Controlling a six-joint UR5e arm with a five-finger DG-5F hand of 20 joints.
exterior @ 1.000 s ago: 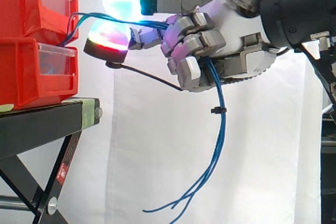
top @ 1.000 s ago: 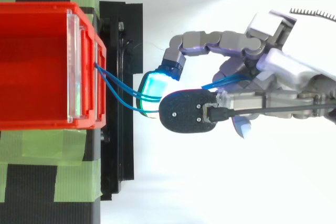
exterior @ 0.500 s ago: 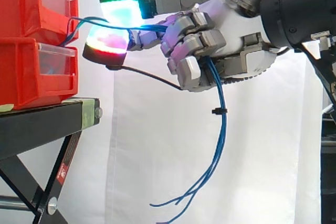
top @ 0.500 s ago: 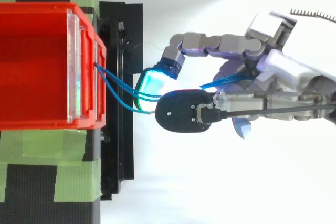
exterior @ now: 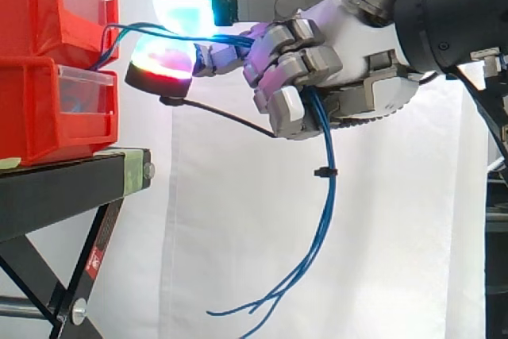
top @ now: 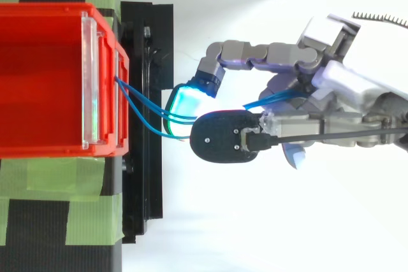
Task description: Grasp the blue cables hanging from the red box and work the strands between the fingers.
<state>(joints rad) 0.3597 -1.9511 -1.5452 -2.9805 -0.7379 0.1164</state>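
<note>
**Q:** Hand state?
**A:** The hand [exterior: 349,45] comes in from the right in the side view, level with the upper red box [exterior: 44,5]. It is closed on the blue cables [exterior: 325,196]. Two outstretched digits pinch the strands between their glowing pads [exterior: 184,1], the upper one green-cyan and the lower one red-white. The other fingers are curled round the bundle near the palm.

**Q:** Cable run?
**A:** The cables leave the front of the red box, cross the gap to the pads and pass through the curled fingers. Below the hand they hang in front of the white curtain [exterior: 238,260]. A small black tie [exterior: 321,172] binds them partway down. The loose ends fan out at the bottom, pointing left.

**Q:** Support?
**A:** The red box sits on a second red bin [exterior: 48,109], and both are on the black stand [exterior: 71,184]. From above, green tape [top: 44,176] lies on the stand beside the box.
</note>
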